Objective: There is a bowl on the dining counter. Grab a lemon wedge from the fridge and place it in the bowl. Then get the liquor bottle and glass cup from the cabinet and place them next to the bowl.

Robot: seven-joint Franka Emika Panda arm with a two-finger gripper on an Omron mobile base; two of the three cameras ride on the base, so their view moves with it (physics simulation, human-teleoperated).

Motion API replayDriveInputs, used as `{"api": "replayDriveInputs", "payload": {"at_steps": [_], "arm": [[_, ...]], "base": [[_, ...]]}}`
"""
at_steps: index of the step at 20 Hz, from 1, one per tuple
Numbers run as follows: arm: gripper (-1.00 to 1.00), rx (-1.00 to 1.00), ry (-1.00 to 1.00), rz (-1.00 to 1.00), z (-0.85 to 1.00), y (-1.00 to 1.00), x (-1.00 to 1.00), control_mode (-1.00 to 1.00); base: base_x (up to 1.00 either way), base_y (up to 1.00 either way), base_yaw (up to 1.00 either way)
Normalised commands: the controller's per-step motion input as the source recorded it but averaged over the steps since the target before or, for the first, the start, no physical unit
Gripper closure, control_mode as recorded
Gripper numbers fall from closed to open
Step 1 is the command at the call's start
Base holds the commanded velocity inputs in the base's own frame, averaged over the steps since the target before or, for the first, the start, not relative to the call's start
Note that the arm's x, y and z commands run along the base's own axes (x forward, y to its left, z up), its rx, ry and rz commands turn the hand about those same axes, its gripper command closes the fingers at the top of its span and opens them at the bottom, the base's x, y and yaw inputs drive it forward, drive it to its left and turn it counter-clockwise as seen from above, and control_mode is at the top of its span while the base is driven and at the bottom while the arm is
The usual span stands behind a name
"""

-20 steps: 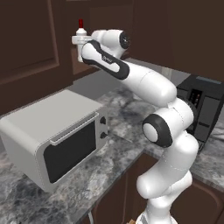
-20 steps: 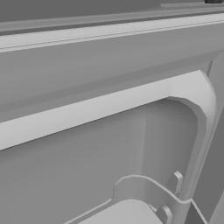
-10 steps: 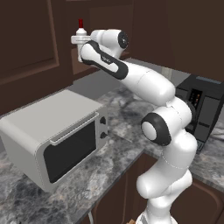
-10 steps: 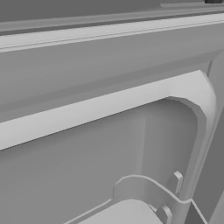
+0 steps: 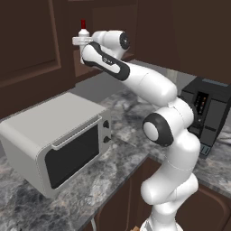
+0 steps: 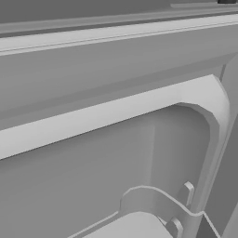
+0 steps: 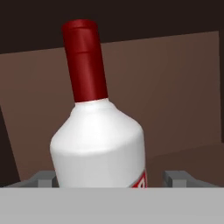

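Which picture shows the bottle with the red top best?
The hand view: the bottle sits close up between the pincer tips, white body and red neck plain. The left base view shows its small red top and white shoulder above the hand, up in the cabinet.

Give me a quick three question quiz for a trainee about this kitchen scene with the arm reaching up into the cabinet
1. True or false: the gripper has its fingers on either side of the liquor bottle.
2. What colour is the bottle's cap?
A. red
B. green
C. black
3. Fill in: on the counter, below the raised arm, sits a grey ____.

Key: 1 true; 2 A; 3 microwave.
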Motion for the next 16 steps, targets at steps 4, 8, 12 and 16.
{"api": "replayDriveInputs", "payload": {"at_steps": [4,8,12,16], "arm": [[1.0,0.0,0.0,0.0,-0.04,0.12,0.0,-1.0],[1.0,0.0,0.0,0.0,0.0,0.02,0.0,-1.0],[1.0,0.0,0.0,0.0,0.0,0.0,0.0,-1.0],[1.0,0.0,-0.04,0.0,0.0,0.0,-0.07,-1.0]], "base": [[0.0,0.0,0.0],[0.0,0.0,0.0],[0.0,0.0,0.0],[0.0,0.0,0.0]]}}
